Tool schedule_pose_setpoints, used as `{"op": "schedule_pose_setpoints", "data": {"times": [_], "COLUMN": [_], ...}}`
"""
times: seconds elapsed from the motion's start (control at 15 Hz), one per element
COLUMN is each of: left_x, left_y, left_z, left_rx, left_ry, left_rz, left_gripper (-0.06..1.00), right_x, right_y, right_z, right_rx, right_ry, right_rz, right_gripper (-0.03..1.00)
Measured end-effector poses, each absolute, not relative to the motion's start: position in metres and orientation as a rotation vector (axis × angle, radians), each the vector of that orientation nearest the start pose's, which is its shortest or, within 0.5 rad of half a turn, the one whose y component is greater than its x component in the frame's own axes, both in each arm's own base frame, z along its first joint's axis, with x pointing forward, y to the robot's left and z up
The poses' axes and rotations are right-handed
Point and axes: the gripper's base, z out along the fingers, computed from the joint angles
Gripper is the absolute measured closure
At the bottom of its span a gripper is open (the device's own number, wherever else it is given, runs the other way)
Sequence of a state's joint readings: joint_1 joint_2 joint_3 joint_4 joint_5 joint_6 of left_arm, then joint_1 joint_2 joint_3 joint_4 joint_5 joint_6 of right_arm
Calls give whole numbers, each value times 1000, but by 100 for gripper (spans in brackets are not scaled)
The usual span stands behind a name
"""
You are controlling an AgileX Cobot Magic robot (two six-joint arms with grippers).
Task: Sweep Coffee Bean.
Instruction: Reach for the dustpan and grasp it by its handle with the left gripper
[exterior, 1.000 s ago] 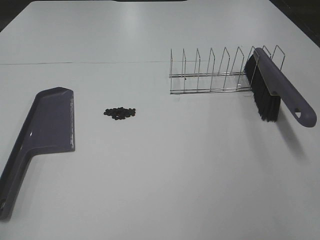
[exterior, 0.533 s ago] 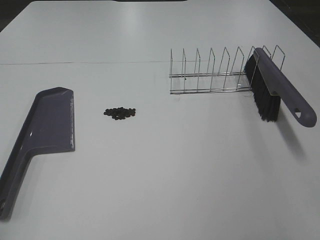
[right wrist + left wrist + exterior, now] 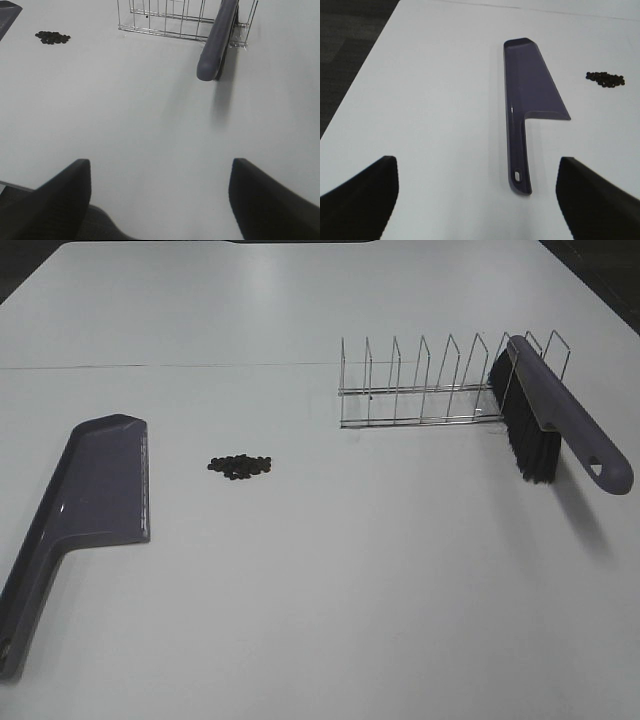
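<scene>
The coffee beans [image 3: 240,466] lie in a small dark cluster on the white table, left of centre; they also show in the left wrist view [image 3: 605,79] and the right wrist view [image 3: 52,37]. A purple dustpan [image 3: 88,495] lies flat to their left, handle toward the front edge [image 3: 519,125]. A purple brush with black bristles [image 3: 545,420] leans in the right end of a wire rack [image 3: 430,390]; its handle sticks out [image 3: 217,42]. My left gripper [image 3: 477,200] is open, back from the dustpan handle. My right gripper [image 3: 160,200] is open, back from the brush. Neither shows in the exterior view.
The wire rack [image 3: 165,20] stands at the back right of the table. A thin seam line [image 3: 160,366] crosses the table behind the beans. The table's left edge and dark floor [image 3: 345,45] show in the left wrist view.
</scene>
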State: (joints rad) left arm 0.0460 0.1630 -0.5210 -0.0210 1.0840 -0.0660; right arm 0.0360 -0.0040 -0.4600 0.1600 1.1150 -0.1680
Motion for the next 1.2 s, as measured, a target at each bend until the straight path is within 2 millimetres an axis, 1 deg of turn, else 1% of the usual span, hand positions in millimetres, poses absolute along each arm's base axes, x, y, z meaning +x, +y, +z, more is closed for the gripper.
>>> {"op": "schedule_pose_setpoints", "data": {"times": [0.33, 0.87, 1.13, 1.2], "left_x": [41, 67, 87, 97], "left_y": [0, 1, 2, 2], "left_z": [276, 267, 257, 258], "left_rx": [-135, -147, -161, -168], "left_ry": [2354, 2525, 2667, 2704], "left_rz": [-36, -35, -40, -55], "left_gripper": [16, 17, 17, 17], "right_x": [-5, -5, -5, -5], "right_y": [13, 13, 13, 13], "right_z": [263, 263, 263, 263], "right_rx": [-226, -226, -226, -226], "right_ry": [2113, 2113, 2113, 2113], "right_rz": [117, 117, 117, 117], "right_gripper": [30, 30, 30, 30]}}
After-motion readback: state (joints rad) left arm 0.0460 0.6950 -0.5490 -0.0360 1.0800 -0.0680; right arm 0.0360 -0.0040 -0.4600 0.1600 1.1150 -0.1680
